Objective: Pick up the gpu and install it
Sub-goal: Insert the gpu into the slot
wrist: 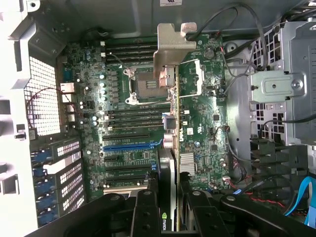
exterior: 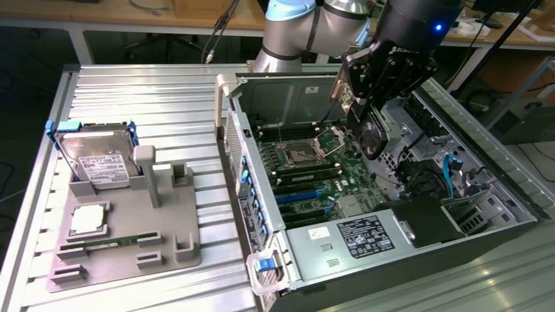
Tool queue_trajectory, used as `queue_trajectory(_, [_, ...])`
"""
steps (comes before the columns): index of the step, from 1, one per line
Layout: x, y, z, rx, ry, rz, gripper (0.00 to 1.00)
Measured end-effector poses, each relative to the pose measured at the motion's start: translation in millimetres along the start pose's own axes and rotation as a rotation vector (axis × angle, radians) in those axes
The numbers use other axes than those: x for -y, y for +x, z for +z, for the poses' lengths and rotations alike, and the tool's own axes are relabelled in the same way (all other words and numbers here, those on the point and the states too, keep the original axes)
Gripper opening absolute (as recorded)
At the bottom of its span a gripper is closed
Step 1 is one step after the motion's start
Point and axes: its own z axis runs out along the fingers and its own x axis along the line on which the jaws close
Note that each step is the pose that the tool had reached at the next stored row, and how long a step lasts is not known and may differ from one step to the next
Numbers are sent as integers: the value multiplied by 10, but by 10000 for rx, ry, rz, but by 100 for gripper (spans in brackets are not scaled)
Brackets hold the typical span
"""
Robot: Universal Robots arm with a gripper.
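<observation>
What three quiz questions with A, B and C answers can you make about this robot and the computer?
1. Where is the gpu?
A. inside a drawer
B. held in the gripper above the computer case
C. on the floor

2. What colour is the tray with the hard drive?
A. red
B. yellow
C. grey

3. How is the computer case?
A. open, with the motherboard showing
B. shut with a panel
C. covered with a cloth

Answers:
1 B: the gripper clamps the card over the open case.
2 C: the tray is plain grey.
3 A: the green board inside lies bare.
</observation>
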Motion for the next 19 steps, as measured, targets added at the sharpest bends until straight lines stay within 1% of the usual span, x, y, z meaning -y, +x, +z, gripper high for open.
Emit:
queue_trajectory(7, [0, 0, 0, -2, -1, -61, 27])
queue_trajectory(16, [0, 0, 0, -29, -22, -846, 27])
queue_trajectory(19, [-1, 0, 0, -31, -21, -902, 27])
